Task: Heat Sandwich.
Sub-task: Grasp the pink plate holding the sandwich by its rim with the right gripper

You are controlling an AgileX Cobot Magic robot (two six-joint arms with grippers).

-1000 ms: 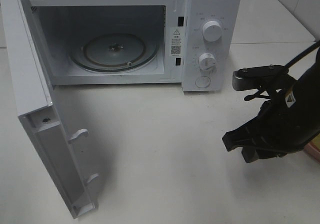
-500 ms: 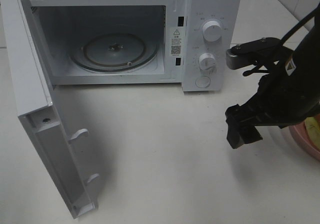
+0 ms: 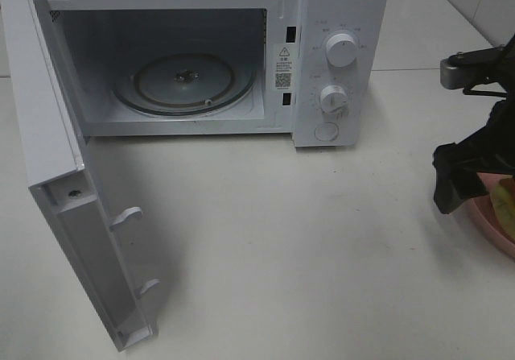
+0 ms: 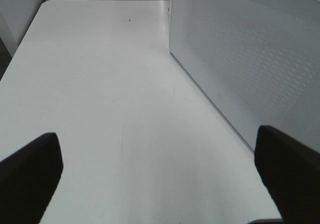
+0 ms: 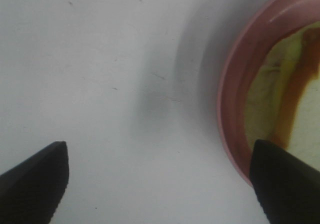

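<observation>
The sandwich of pale bread with yellow-green filling lies on a round pink plate at the table's right edge, mostly cut off by the frame. My right gripper hangs open just left of the plate's rim. In the right wrist view the sandwich and the plate sit beside one fingertip, and the gripper holds nothing. The white microwave stands at the back with its door swung wide open and its glass turntable bare. My left gripper is open over bare table beside the microwave's perforated wall.
The open door juts toward the front left of the table. Two knobs and a round button are on the microwave's right panel. White tabletop lies between the microwave and the plate.
My right arm has swung right, from mid-table to the plate's edge, and its jaws are still open. More of the plate and sandwich shows now. The microwave is unchanged.
</observation>
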